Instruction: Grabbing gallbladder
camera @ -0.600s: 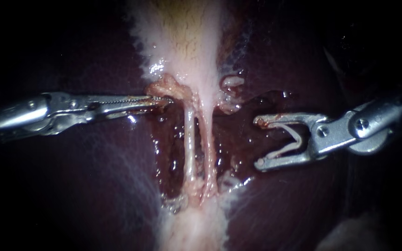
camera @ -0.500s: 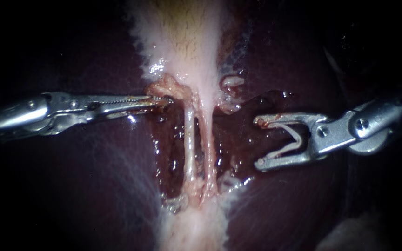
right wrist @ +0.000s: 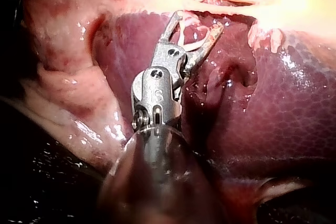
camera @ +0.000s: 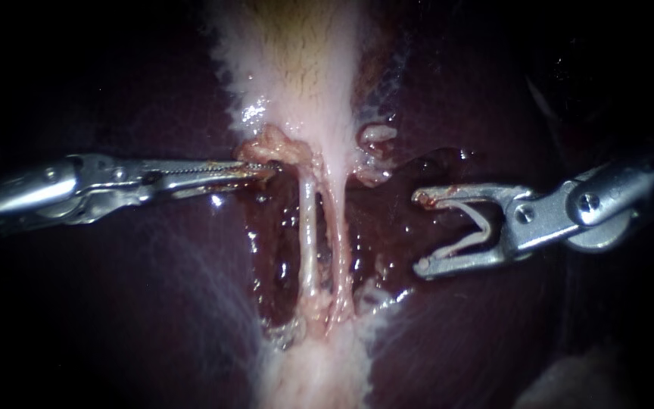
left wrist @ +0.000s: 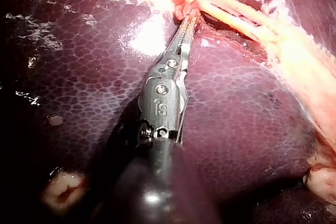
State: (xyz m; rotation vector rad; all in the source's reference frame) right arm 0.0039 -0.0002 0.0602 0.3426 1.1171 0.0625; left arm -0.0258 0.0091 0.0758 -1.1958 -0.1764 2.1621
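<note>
The pale gallbladder (camera: 304,68) narrows downward into two thin tubes (camera: 308,235) that cross a raw red bed. My left instrument (camera: 263,167) comes in level from the left, its slim toothed jaws shut on the pink lump at the gallbladder's lower left edge. The left wrist view shows the same jaws (left wrist: 190,17) pinching reddish tissue beside the tubes. My right instrument (camera: 419,231) is right of the tubes and apart from them. Its jaws stand wide, and a white V-shaped clip (camera: 472,227) seated between them touches both. In the right wrist view they (right wrist: 197,22) point at the tubes.
Dark purple liver (camera: 153,288) surrounds the bed on both sides. Pale frayed tissue (camera: 319,363) continues below where the tubes join. A small pale tag (camera: 376,135) sits right of the gallbladder's neck.
The left instrument's shaft has tilted slightly and its tip has drawn a little to the left with the pink lump. The right instrument has not moved.
</note>
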